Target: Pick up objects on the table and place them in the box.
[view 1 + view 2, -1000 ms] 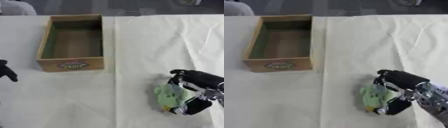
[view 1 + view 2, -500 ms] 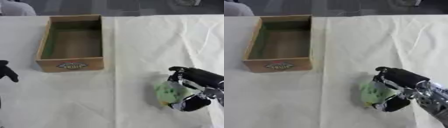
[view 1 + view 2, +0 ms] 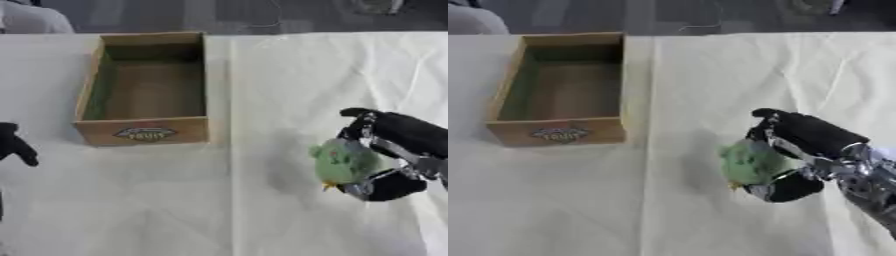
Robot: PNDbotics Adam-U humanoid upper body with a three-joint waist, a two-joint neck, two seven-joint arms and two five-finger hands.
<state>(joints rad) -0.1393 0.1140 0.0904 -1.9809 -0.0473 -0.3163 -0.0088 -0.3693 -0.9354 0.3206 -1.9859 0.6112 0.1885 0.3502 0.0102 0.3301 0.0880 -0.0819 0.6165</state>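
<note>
Right hand (image 3: 385, 150) at centre right has its fingers wrapped around the green soft toy (image 3: 343, 161), apparently lifted off the cloth, and the smart play now looks like carrying it level to the upper left and over the open box (image 3: 145, 90) rim before releasing

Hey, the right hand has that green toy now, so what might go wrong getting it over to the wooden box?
Two risks, as a judgement. The right hand grips the green toy only from its right side, with most of the toy sticking out past the fingers, so it may slip during the carry. The box sits well to the left with raised walls, so a low carry might bump the toy against the near or right wall. The left hand stays out near the left edge.
</note>
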